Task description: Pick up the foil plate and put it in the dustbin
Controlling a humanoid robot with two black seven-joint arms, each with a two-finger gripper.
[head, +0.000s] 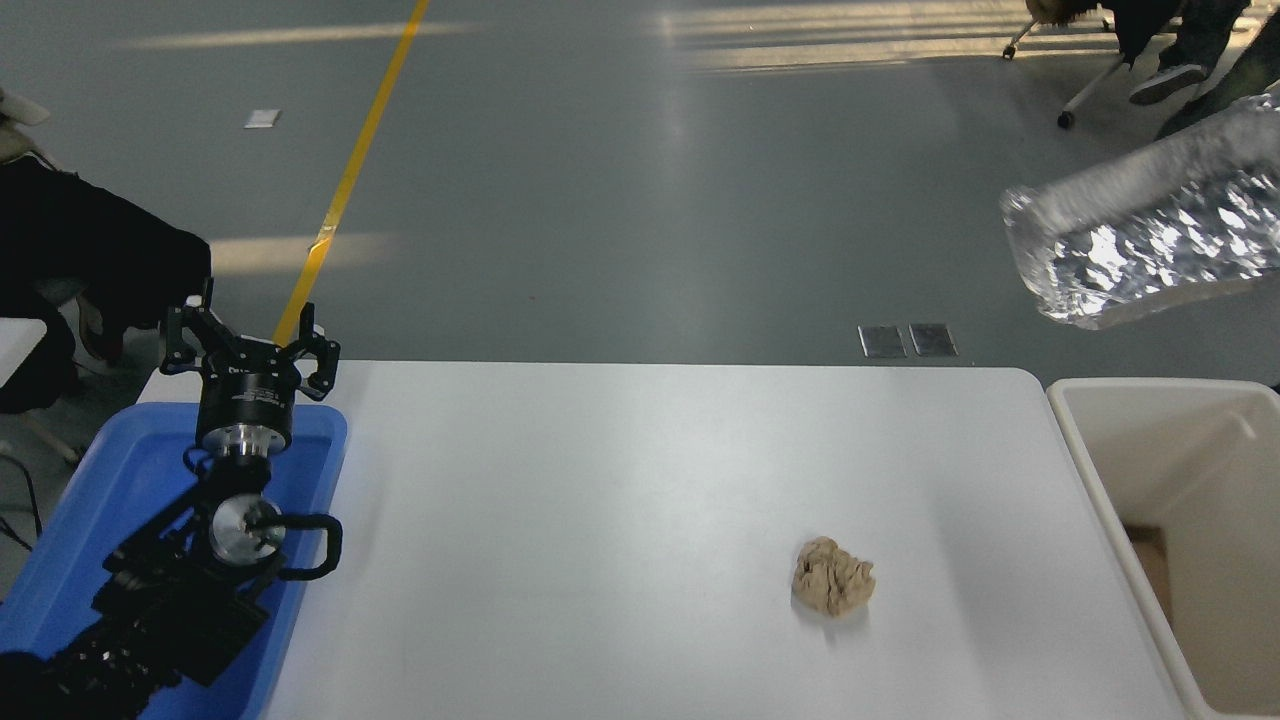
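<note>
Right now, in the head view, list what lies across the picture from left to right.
Blue tray with the parked left tool over its far end → bare white table → crumpled tan paper ball → foil plate, up in the air at the right edge → cream dustbin beside the table.
</note>
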